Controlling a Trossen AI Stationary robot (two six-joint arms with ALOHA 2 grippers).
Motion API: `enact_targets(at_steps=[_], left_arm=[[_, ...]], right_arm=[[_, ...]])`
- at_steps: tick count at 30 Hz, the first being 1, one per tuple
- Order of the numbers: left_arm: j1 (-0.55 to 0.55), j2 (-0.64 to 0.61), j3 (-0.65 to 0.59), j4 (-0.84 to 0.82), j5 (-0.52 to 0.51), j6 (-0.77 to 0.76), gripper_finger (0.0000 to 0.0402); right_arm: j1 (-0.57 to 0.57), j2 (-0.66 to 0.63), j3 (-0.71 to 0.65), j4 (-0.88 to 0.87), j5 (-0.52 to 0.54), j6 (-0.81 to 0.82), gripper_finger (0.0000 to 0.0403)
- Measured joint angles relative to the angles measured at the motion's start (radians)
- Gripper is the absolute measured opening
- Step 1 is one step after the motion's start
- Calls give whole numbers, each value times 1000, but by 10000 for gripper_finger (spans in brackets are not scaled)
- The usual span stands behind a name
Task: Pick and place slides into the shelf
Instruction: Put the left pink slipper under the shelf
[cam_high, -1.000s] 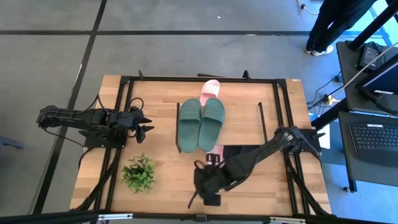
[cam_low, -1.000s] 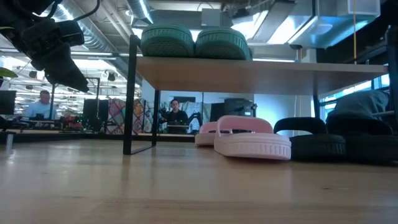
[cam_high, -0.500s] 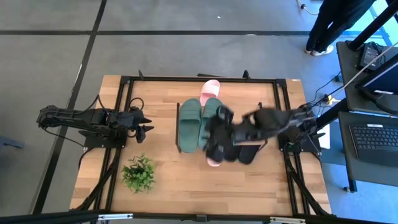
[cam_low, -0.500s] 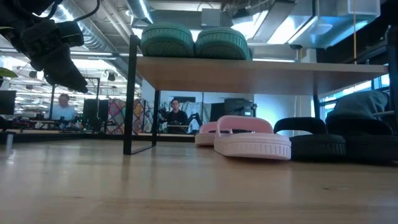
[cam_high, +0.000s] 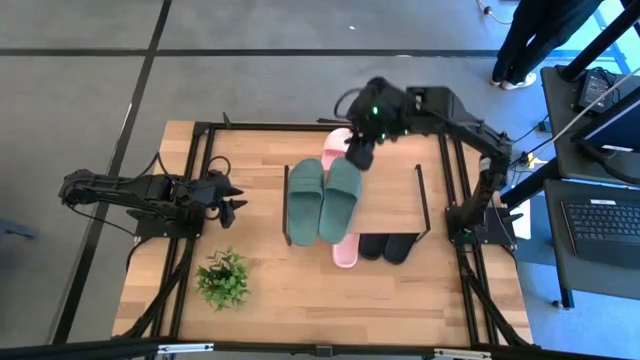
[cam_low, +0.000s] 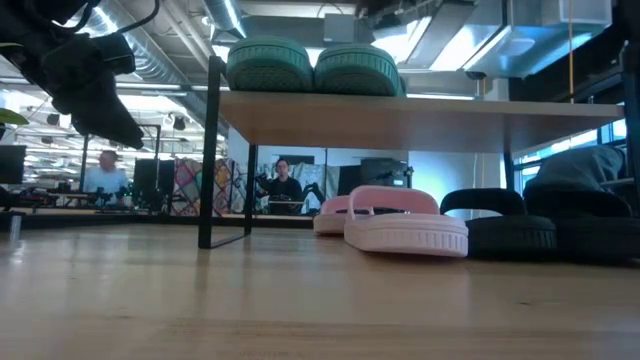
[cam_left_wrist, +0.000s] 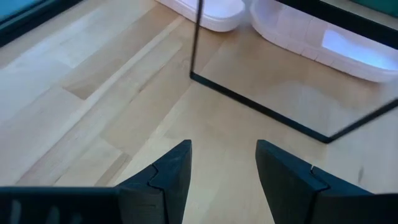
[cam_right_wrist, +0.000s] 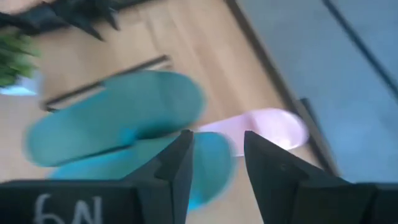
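I see the right gripper (cam_high: 361, 150) raised over the shelf's (cam_high: 400, 185) far edge, arm arched high, fingers parted, holding nothing. 2 green slides (cam_high: 322, 198) lie on the shelf; pink (cam_high: 344, 253) and black (cam_high: 387, 246) pairs underneath. Left gripper (cam_high: 232, 198) idles beside the shelf, parted.

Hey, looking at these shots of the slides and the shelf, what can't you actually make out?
- Black slides: high view, mostly under the shelf board; low view, right one cut by the picture edge.
- Pink slides: far one hidden behind the near one in low view.
- Right gripper: blurred surroundings in its wrist view.
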Motion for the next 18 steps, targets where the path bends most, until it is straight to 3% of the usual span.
enact_targets(at_steps=[7, 15, 18], left_arm=[[0, 0, 0, 3, -27, -116, 170], [0, 0, 0, 24, -148, -217, 170], [0, 0, 0, 24, -202, -231, 170]], right_arm=[[-225, 15, 0, -1, -16, -224, 142], [-503, 105, 0, 3, -287, -383, 142], [-560, 166, 0, 11, -325, -453, 142]])
